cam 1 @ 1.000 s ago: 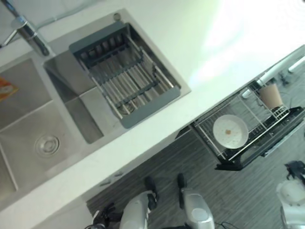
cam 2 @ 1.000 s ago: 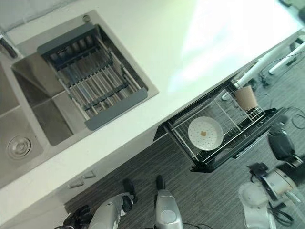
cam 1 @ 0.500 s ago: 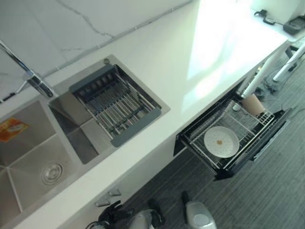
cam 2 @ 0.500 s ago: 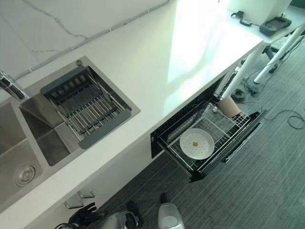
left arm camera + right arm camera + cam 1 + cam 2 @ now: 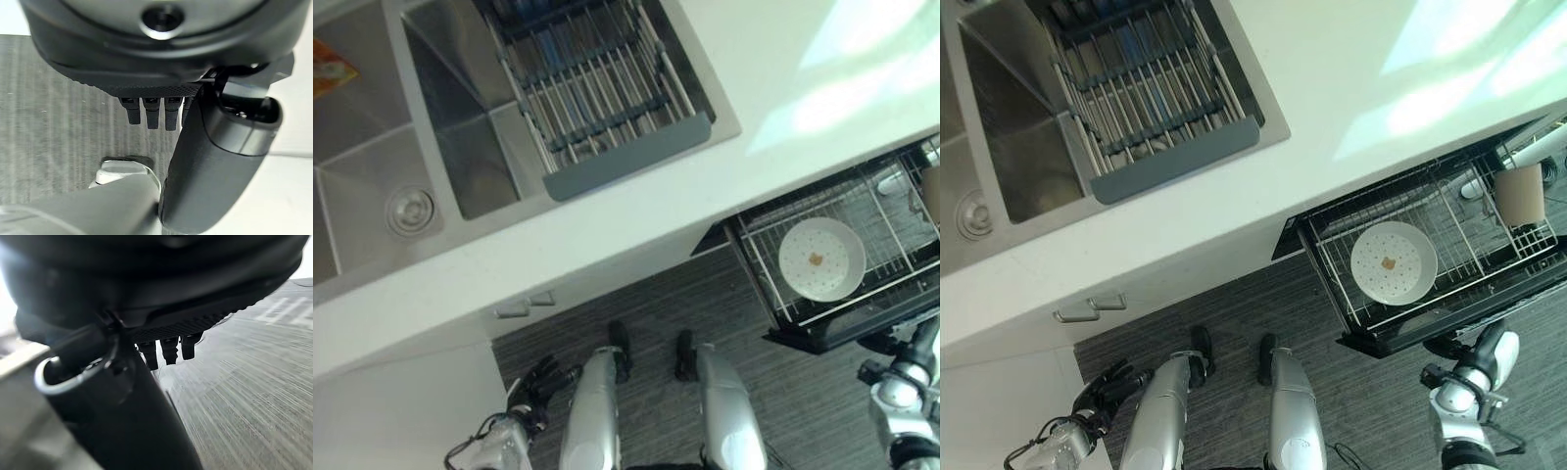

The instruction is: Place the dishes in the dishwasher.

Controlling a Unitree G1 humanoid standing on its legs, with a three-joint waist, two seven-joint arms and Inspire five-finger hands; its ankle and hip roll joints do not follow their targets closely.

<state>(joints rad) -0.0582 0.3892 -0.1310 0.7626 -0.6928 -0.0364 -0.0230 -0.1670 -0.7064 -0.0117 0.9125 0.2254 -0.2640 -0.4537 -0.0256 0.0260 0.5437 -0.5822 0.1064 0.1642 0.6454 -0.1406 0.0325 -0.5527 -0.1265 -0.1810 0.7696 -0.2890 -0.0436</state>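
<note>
From the left eye view I see the round white plate with a small brown spot lying flat in the pulled-out wire dishwasher rack below the white desk, with the grey slatted drying rack sitting across the steel sink. My left hand hangs low by the grey striped floor, fingers spread and empty. In the right eye view a tan paper cup lies on its side at the far corner of the rack, well apart from the plate, and my right hand hangs just in front of the rack's edge; I cannot tell its fingers there. The left wrist view shows straight, loose fingers over the floor, holding nothing. The right wrist view shows fingers straight and empty above the floor.
</note>
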